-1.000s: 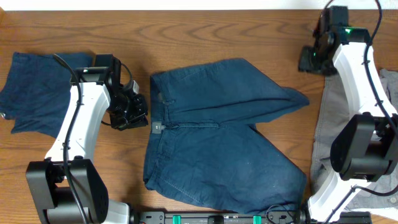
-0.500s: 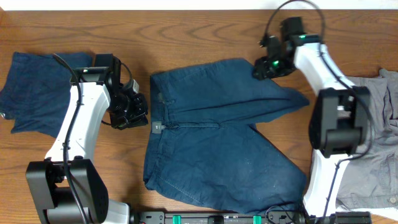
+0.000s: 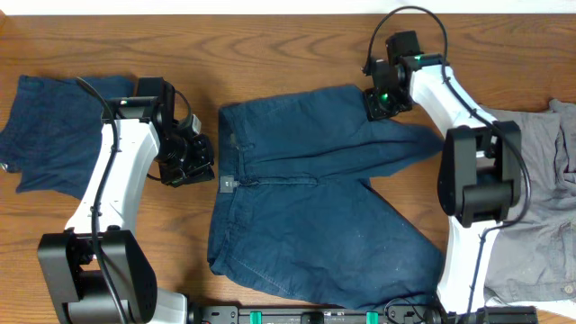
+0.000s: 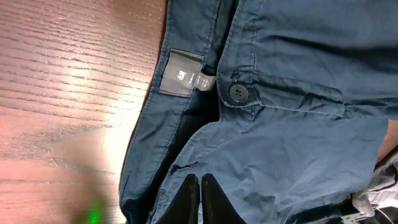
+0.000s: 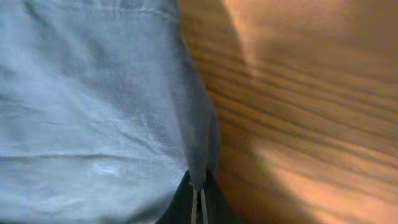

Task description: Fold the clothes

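Note:
Navy shorts (image 3: 306,207) lie flat in the middle of the table, waistband to the left, one leg fanned out toward the right. My right gripper (image 3: 376,103) sits at the shorts' far right hem. In the right wrist view the gripper (image 5: 199,194) is shut, with a fold of the shorts' edge (image 5: 198,149) pinched between its fingertips. My left gripper (image 3: 205,169) hovers by the waistband's left edge. In the left wrist view its jaws (image 4: 199,186) are shut, nothing visibly between them, over the shorts (image 4: 280,124) below the label (image 4: 183,81) and button (image 4: 239,93).
A second navy garment (image 3: 54,135) lies crumpled at the far left. A grey garment (image 3: 540,216) lies along the right edge, partly under the right arm's base. Bare wooden table (image 3: 270,45) runs behind the shorts.
The right arm swung in from the back right corner to the shorts' far hem and its jaws closed on the cloth. The left arm has not moved.

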You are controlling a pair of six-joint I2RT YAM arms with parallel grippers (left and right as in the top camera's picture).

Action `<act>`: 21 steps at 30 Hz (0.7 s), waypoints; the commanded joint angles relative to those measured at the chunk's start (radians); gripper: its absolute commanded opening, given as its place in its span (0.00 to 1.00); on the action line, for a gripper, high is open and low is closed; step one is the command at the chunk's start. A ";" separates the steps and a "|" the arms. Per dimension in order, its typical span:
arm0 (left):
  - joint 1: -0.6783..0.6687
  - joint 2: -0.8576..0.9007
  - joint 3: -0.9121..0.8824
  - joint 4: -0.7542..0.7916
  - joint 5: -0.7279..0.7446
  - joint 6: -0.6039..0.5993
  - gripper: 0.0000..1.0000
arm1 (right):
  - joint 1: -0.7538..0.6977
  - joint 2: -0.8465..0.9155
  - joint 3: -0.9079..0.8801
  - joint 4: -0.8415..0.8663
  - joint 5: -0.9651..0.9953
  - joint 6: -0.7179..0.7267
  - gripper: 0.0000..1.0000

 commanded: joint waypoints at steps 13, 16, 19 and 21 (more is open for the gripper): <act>0.003 0.002 -0.006 0.000 -0.008 0.002 0.06 | 0.411 -0.240 0.007 -0.307 -0.027 0.086 0.18; 0.003 0.002 -0.006 0.000 -0.008 0.003 0.06 | 0.482 -0.225 0.007 -0.389 -0.021 0.046 0.26; 0.003 0.002 -0.006 0.000 -0.008 0.002 0.06 | 0.523 -0.224 0.007 -0.407 0.096 0.060 0.21; 0.003 0.002 -0.006 0.000 -0.008 0.002 0.06 | 0.526 -0.226 0.016 -0.398 0.263 0.155 0.21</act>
